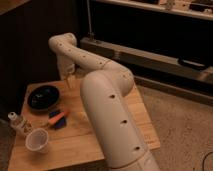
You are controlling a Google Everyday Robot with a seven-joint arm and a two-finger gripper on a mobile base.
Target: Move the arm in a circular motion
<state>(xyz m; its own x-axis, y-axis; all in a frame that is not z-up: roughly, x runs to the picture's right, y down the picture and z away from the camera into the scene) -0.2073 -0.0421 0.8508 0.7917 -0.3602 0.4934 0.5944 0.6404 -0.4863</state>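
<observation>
I see the arm (112,107) rising from lower centre to upper left, then folding down to my tool (70,81), which hangs over the tabletop (67,145) just right of the black bowl (42,96); wide or narrow, I cannot tell.

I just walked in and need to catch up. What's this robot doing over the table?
The cream-white arm is bent out over a wooden table, with the job of sweeping in a circle rather than handling anything. Its gripper hangs near the table's far edge, beside a black bowl. A white cup, a small bottle and an orange and blue item sit apart from it.
</observation>
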